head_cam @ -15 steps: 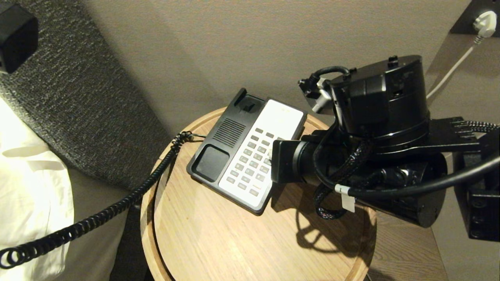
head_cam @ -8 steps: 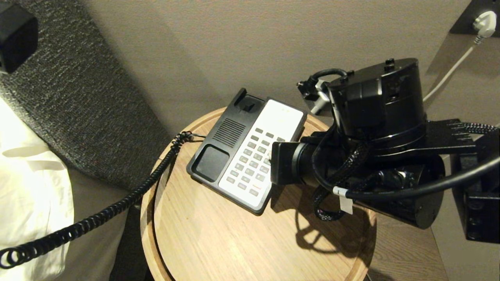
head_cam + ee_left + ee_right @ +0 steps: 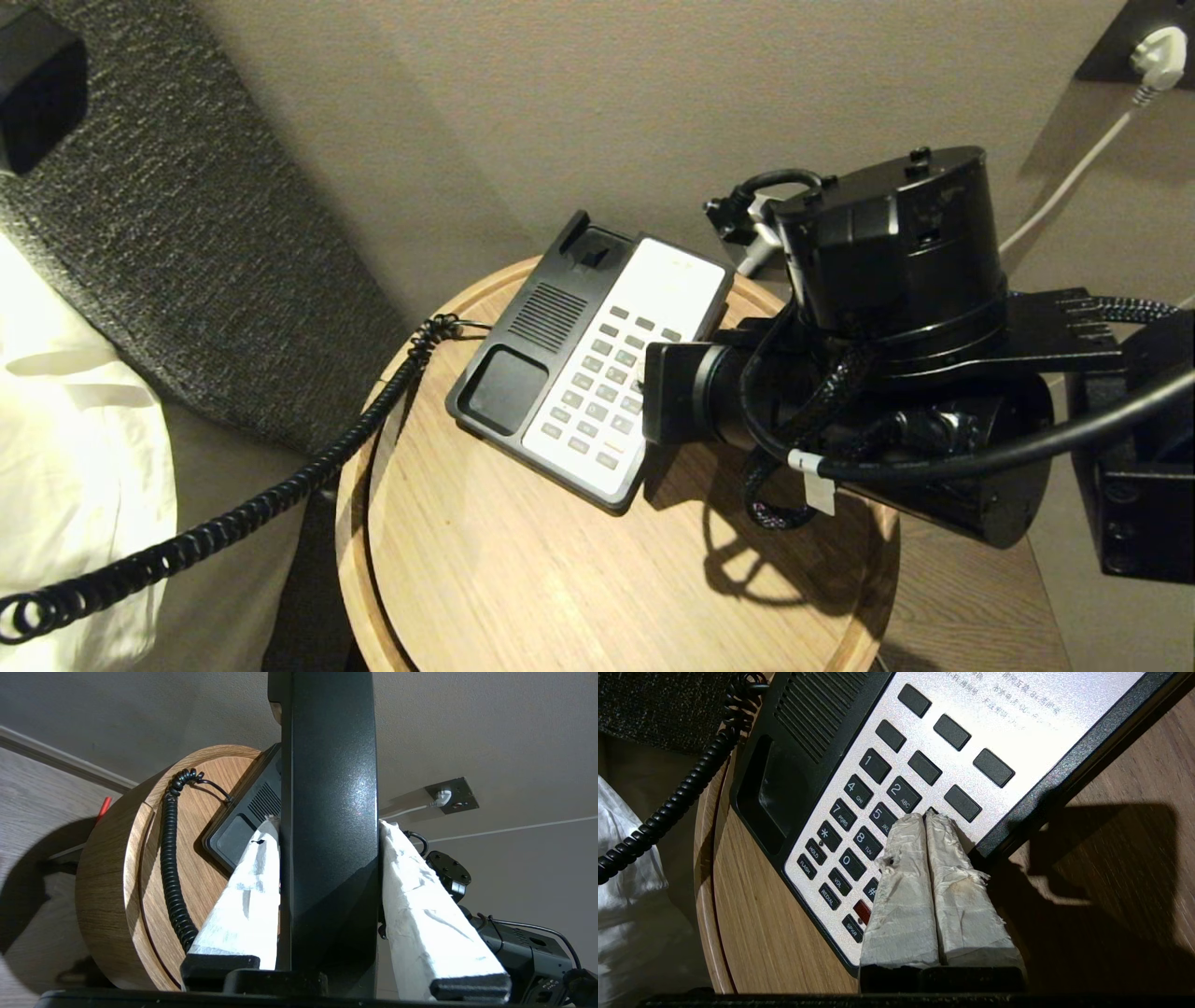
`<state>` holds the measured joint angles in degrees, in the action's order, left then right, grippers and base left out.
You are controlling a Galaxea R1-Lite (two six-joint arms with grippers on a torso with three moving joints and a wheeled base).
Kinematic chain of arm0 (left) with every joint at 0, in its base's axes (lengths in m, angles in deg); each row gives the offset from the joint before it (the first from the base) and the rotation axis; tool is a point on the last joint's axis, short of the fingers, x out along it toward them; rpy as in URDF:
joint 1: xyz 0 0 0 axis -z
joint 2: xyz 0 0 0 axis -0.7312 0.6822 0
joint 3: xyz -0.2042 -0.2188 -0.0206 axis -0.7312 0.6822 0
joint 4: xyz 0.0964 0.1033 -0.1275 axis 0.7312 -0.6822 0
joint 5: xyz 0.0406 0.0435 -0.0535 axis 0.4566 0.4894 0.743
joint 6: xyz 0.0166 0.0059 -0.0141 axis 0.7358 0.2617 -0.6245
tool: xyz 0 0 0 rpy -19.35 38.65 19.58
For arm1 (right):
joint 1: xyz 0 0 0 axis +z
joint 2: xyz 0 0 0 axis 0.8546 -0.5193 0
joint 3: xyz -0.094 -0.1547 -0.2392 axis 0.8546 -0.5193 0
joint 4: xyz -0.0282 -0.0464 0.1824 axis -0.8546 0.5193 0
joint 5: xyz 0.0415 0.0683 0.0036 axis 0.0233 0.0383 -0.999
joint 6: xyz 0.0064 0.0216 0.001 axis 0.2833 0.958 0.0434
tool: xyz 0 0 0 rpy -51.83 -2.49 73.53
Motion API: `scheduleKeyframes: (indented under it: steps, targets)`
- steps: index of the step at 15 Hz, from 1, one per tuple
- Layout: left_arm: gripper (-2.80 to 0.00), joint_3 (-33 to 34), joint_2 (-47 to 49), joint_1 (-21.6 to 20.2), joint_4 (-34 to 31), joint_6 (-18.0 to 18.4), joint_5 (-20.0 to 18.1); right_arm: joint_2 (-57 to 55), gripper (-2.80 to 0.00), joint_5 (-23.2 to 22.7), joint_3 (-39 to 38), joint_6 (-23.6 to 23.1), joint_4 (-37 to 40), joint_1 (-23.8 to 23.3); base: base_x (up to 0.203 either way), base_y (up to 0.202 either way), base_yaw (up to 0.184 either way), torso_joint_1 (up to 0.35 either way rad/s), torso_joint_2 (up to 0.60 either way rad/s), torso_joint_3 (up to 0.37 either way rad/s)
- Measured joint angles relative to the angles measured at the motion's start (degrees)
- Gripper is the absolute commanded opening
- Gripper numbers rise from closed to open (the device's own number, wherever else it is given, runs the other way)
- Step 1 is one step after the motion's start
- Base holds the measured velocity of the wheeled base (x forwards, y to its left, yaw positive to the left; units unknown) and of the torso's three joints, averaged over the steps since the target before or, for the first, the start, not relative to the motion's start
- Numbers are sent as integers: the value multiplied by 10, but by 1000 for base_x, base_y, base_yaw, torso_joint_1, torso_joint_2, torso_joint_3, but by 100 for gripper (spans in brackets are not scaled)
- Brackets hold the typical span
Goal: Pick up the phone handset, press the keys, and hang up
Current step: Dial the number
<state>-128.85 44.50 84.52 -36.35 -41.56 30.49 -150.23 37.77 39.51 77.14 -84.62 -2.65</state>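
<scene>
The phone handset (image 3: 327,765), glossy black, stands upright between the white-wrapped fingers (image 3: 252,882) of my left gripper (image 3: 327,823), which is shut on its middle, off the table's left side. Its coiled cord (image 3: 280,485) runs from the table edge down to the left. The black-and-white phone base (image 3: 560,373) lies on the round wooden table (image 3: 523,579) with its cradle empty. My right gripper (image 3: 927,815) is shut, holding nothing. Its paired tips rest on the keypad (image 3: 859,812), on the key beside the 2. In the head view the right arm (image 3: 887,373) hides those tips.
A grey upholstered headboard (image 3: 187,233) and white bedding (image 3: 65,467) lie to the left of the table. A wall socket with a white plug (image 3: 1153,47) sits at the upper right. The table has a raised rim (image 3: 350,523), and bare wood in front of the phone.
My right arm's upper housing has sunk and drifted left very slightly; its tip stays at the same spot on the keypad. Phone base and cord have not moved.
</scene>
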Motion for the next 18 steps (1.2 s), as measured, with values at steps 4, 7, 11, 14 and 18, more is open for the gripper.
scheduleKeyframes:
  steps: [4,7,11,14,18]
  targets:
    - [-280,3,0,0,0,0,0,2,-280,0,0,1,0,0,0,0,0,0,0,0]
    - [-280,4,-1,0,0,0,0,5,-280,-1,6,3,-8,1,0,0,0,0,0,0]
    - [-280,7,-2,0,0,0,-2,12,-280,-3,9,6,-13,6,0,0,0,0,0,0]
    - [-280,9,-3,0,0,0,-3,19,-280,-6,-8,24,-6,21,0,0,0,0,0,0]
    - [-280,8,-4,0,0,0,-3,20,-280,-6,-18,26,3,32,0,0,0,0,0,0]
